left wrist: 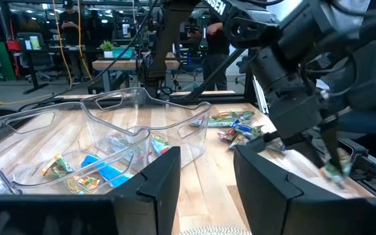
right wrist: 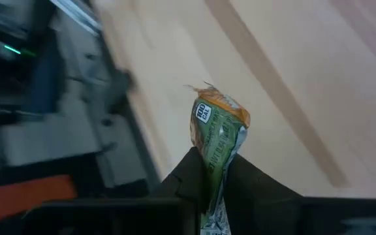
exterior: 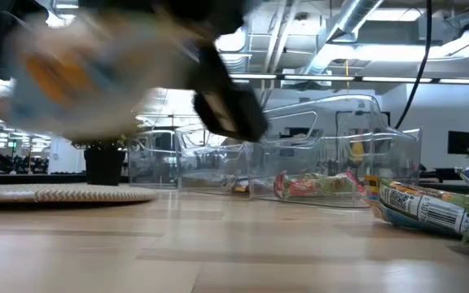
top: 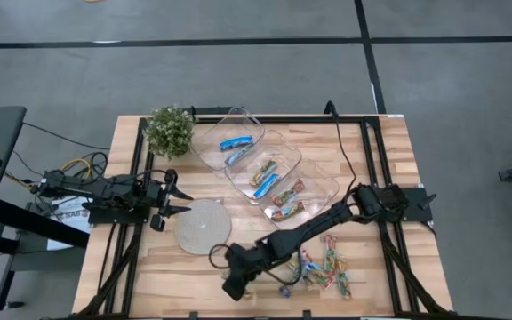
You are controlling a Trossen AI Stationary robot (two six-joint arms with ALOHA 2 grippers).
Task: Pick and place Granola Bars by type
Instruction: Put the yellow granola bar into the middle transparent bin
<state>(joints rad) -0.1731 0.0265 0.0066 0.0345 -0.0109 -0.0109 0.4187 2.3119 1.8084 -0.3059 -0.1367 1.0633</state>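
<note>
Several granola bars in multicoloured foil (top: 323, 267) lie loose on the wooden table near its front edge. Blue-and-white bars (top: 236, 142) lie in the clear trays at the middle, and multicoloured ones (top: 287, 200) in the rightmost tray. My right gripper (right wrist: 211, 189) reaches to the front left of the pile, shut on a green-and-orange bar (right wrist: 217, 130), which shows blurred and high in the low view (exterior: 72, 81). My left gripper (left wrist: 207, 176) waits open at the table's left edge, pointing level. My right gripper pinches one end of the green-and-orange bar (right wrist: 213, 171) between its two fingers. The fingers slant downward. The rest of the bar sticks out past the fingertips, its crimped free end (right wrist: 207, 91) farthest out. It is lifted clear of the table.
Three clear trays (top: 265, 133) stand in a slanted row at the table's middle. A round woven disc (top: 201, 224) lies left of my right gripper. A small potted plant (top: 169, 131) stands at the far left.
</note>
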